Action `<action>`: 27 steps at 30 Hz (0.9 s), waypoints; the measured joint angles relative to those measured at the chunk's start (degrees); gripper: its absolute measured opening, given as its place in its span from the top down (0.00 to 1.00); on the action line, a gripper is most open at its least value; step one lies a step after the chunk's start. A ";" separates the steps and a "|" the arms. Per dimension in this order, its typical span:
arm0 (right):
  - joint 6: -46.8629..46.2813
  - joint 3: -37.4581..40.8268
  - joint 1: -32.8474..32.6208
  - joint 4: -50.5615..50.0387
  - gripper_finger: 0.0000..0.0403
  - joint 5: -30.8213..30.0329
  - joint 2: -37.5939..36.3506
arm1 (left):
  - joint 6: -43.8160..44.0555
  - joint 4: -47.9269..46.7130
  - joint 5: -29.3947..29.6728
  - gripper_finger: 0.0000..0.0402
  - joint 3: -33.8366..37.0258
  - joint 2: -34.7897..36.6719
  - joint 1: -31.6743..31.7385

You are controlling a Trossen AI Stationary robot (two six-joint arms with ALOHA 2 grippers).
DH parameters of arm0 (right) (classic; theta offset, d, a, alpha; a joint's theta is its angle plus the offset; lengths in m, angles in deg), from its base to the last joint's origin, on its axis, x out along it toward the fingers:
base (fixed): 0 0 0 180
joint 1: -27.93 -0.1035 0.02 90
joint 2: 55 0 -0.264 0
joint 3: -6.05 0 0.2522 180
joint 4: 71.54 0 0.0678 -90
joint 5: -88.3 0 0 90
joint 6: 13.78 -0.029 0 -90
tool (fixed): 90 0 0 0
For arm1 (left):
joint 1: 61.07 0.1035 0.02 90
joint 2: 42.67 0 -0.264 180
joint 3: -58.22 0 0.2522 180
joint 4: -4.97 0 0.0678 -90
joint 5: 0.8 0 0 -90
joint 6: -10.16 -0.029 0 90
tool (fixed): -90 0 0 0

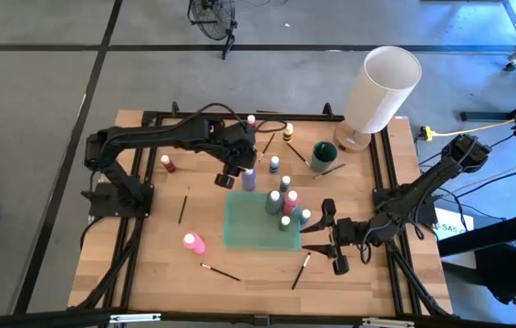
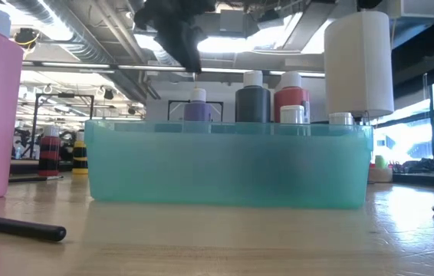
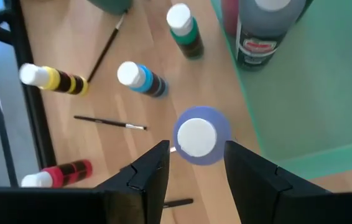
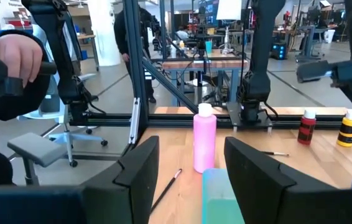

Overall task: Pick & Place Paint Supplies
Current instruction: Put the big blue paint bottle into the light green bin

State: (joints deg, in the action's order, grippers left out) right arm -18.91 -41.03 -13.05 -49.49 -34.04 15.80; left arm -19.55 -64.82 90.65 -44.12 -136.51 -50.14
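Left hand [image 1: 232, 176]: fingers spread, empty, hovering over purple bottle [image 3: 201, 134] just outside green tray [image 1: 258, 239] | right hand [image 1: 329, 239]: spread, empty, beside tray's other side | pink bottle [image 1: 193, 242], brushes [image 1: 220, 271] scattered on bench [image 1: 149, 273]

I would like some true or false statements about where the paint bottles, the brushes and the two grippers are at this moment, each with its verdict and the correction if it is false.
1. The left gripper is above the purple bottle, fingers open on either side of its white cap. True.
2. The teal tray holds no bottles. False: several bottles stand along its right side.
3. The pink bottle stands inside the tray. False: it stands on the table, left of the tray.
4. The right gripper is open and holds nothing. True.
5. A brush lies on the table in front of the tray. True.
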 joint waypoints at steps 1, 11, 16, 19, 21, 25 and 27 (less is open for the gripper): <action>0.00 0.00 0.00 -0.02 0.54 0.00 0.00 | -0.02 -0.03 0.00 0.63 0.01 -0.28 0.12; 0.00 0.00 0.20 -0.40 0.54 -0.02 0.00 | 0.42 0.83 -0.09 0.63 0.01 -1.36 0.37; 0.00 0.00 0.93 -1.39 0.54 -0.02 0.00 | -2.25 0.93 -3.59 0.63 0.01 -1.79 1.07; -0.32 0.00 1.19 -2.35 0.54 -0.03 0.00 | -2.40 1.27 -4.20 0.63 0.03 -1.95 1.57; -0.44 0.00 1.19 -2.79 0.54 -0.03 0.00 | -1.87 2.22 -4.15 0.63 0.03 -2.32 1.88; -0.47 0.00 1.19 -3.38 0.54 -0.02 0.00 | -2.63 2.63 -6.72 0.60 0.04 -2.21 2.12; -0.51 0.00 1.19 -3.43 0.54 -0.02 0.00 | -2.86 2.79 -8.19 0.57 0.04 -2.24 2.00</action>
State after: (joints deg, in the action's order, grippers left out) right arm -19.42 -41.03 -11.86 -52.92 -34.06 15.80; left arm -22.42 -62.04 82.46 -44.09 -138.74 -48.14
